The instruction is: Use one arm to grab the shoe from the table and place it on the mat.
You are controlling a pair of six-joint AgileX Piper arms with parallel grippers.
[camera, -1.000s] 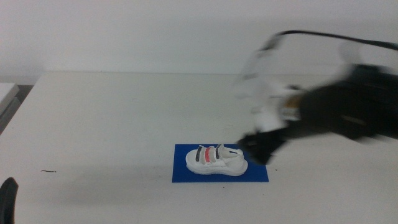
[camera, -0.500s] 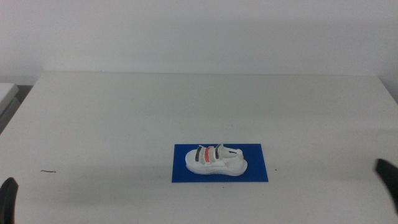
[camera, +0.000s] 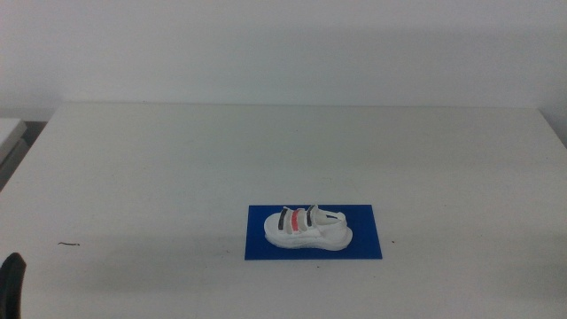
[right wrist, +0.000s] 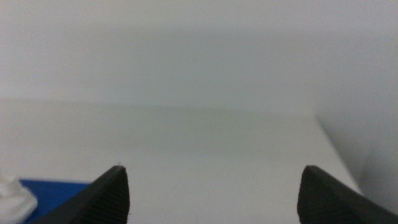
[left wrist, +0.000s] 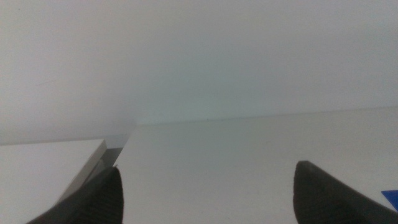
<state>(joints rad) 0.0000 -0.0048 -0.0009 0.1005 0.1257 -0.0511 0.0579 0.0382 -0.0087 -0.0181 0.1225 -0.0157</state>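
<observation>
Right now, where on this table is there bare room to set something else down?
The plain white tabletop is bare left, right and behind the deep blue rectangular mat. The only occupied spot is that mat, where the small white sneaker with red and dark straps sits. The left hand waits at the near left edge; the right hand is withdrawn, open.

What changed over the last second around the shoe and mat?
The right arm pulled away from the shoe toward the right and left the middle view; its end effector is open and empty. The shoe stayed on the mat. The left end effector stayed at the bottom-left edge.
</observation>
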